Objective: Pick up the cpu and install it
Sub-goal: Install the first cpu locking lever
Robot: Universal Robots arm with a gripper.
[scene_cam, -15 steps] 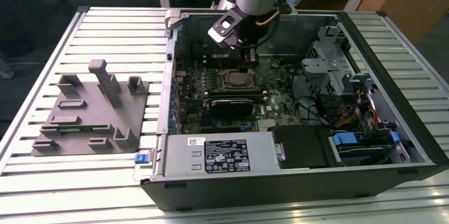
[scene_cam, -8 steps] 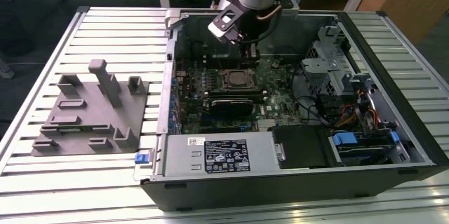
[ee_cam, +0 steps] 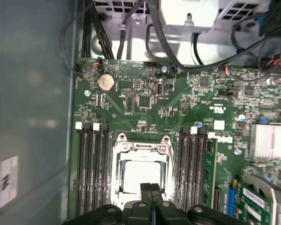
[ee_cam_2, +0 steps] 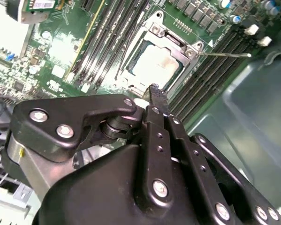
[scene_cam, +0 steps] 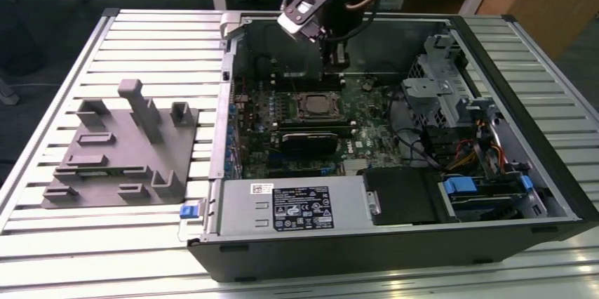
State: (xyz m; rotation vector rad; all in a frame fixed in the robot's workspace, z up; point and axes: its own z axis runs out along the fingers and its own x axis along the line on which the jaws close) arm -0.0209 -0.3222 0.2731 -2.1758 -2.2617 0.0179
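Cpu (ee_cam: pixel 139 176) lies flat within socket frame (ee_cam: pixel 116 174), apparently seated for contact; pincer (scene_cam: pixel 333 66) clenched, empty, at cpu's twelve o'clock in exterior view.

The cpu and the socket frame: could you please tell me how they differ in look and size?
The cpu is a pale, plain, solid square; the socket frame is a metal border, open in its middle. The cpu is the smaller and sits inside; the socket frame surrounds it. Both are square and lie flat on the motherboard, between the memory slots.
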